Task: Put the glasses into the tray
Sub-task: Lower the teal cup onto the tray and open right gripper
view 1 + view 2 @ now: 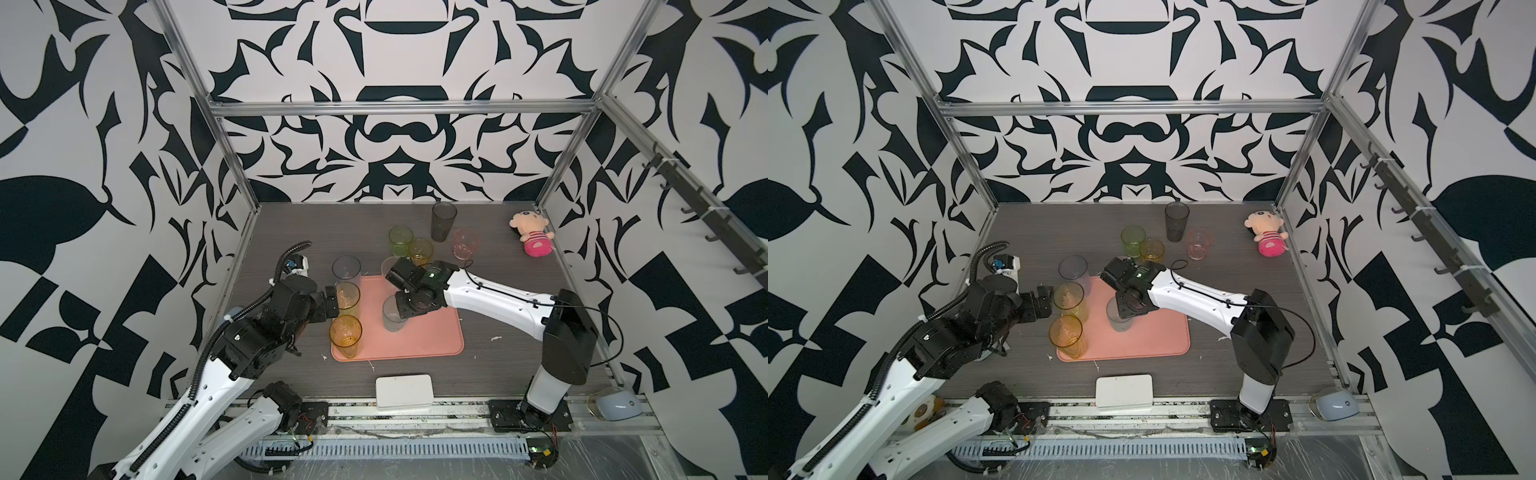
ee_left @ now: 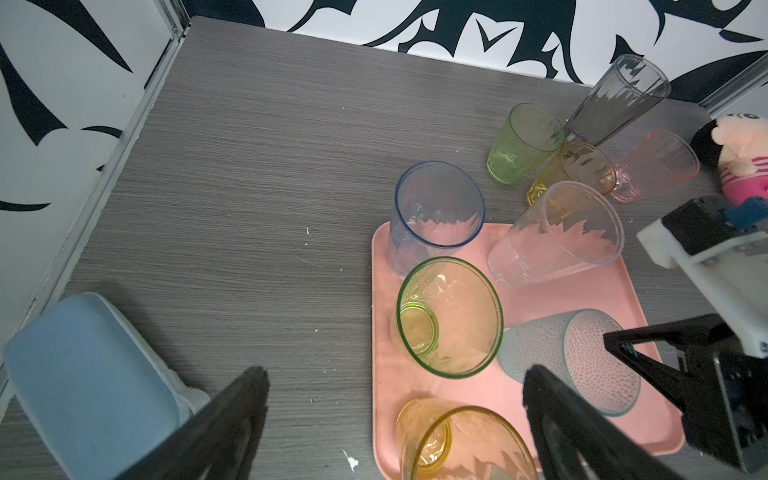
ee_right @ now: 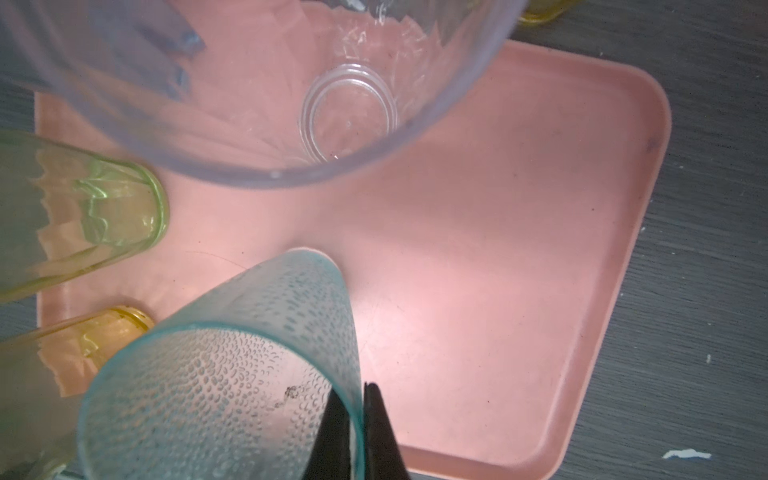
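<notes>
A dark grey wood-grain tabletop sits inside a frame walled with black-and-white patterned panels. Over it, the right gripper (image 3: 357, 395) is closed thin on one wall of the teal dimpled tumbler (image 3: 216, 374) at the rim, one finger inside and one outside. The glass stands roughly upright over the middle of the salmon tray (image 1: 415, 353), though I cannot tell whether its base rests on the floor. The left gripper (image 1: 332, 302) is spread wide and empty, just beside the tall yellow-green tumbler (image 1: 348, 295). That glass lines the tray's left side between the blue-grey tumbler (image 1: 346, 268) and the tall amber one (image 1: 345, 332). A clear tumbler (image 2: 557, 232) stands at the far edge, close under the right wrist. Four glasses wait on the table beyond the tray: short green (image 1: 400, 239), short amber (image 1: 420, 251), smoky grey (image 1: 444, 220) and pink (image 1: 467, 243). A one-wall pinch gives little hold, so I judge the teal glass could swing or topple toward the yellow-green one if released above the floor. A careless lift-out could also clip the clear tumbler. The tray's right half is bare up to its low rim, leaving ample room there. The left column is crowded, and the spread left fingers could nudge it.
</notes>
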Tool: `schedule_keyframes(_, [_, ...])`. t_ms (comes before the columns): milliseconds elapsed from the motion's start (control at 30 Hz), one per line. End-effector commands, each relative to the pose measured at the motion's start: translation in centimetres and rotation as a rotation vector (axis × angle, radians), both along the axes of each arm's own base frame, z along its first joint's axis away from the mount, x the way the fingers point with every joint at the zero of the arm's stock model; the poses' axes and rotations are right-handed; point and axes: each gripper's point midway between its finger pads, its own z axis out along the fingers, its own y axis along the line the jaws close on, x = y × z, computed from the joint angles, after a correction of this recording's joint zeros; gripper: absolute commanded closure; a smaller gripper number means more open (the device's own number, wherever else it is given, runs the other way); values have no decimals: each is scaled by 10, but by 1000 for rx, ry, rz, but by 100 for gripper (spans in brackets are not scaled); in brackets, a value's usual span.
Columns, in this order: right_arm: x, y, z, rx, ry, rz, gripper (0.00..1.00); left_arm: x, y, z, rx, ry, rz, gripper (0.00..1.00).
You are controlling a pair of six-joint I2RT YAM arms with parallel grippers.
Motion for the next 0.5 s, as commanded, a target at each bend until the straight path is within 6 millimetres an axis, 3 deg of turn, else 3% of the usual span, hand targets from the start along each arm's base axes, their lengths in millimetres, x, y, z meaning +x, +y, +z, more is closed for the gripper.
schedule_keyframes(0, [4, 3, 14, 9, -25, -12, 89, -2, 5, -4, 0, 1, 19, 1])
schedule_keyframes(467, [14, 3, 19, -9, -64, -42, 89, -3, 5, -3, -6, -2, 18, 1])
